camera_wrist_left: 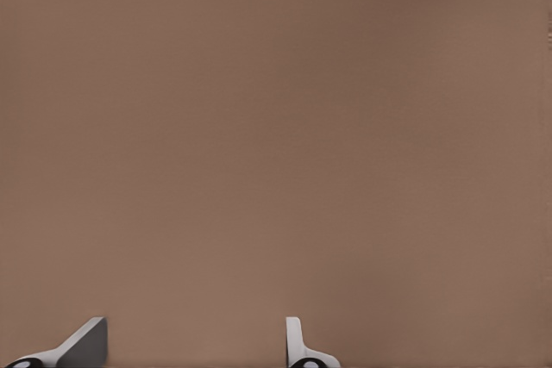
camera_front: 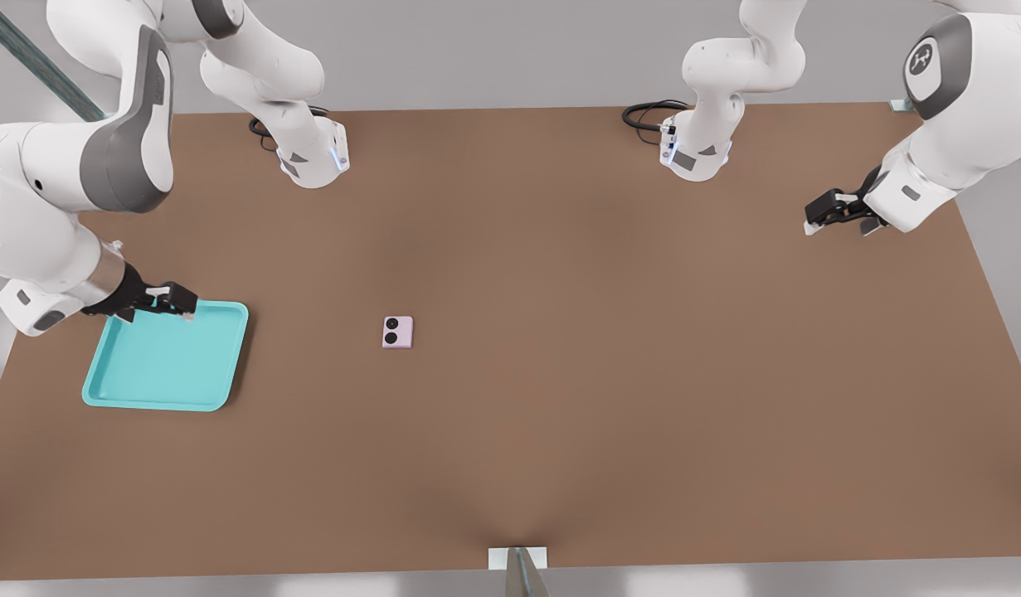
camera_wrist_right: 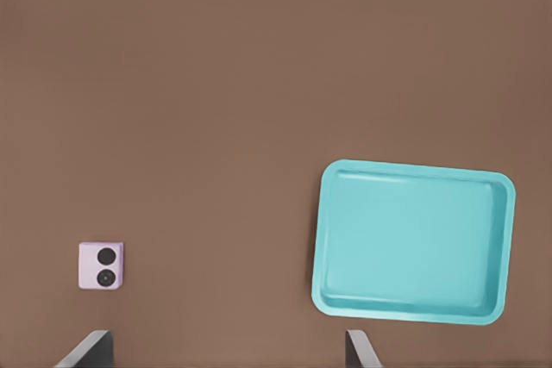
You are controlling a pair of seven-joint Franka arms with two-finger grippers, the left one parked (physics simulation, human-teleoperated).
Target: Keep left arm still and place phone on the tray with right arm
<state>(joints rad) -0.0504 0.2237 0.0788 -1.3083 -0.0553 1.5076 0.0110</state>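
Plainly not begun: phone flat on the desk near mid-frame, well apart from the tray at lower left.
Right arm at the left edge, jaws spread wide and empty over the tray's upper rim. Likely risks: nudging the low, flat phone sideways through an off-centre pinch; clipping the raised rim and dropping short.

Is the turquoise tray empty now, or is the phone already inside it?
Empty. The tray shows only its bare floor, and the phone lies apart on the table. The open claw hovers over the tray's rim.
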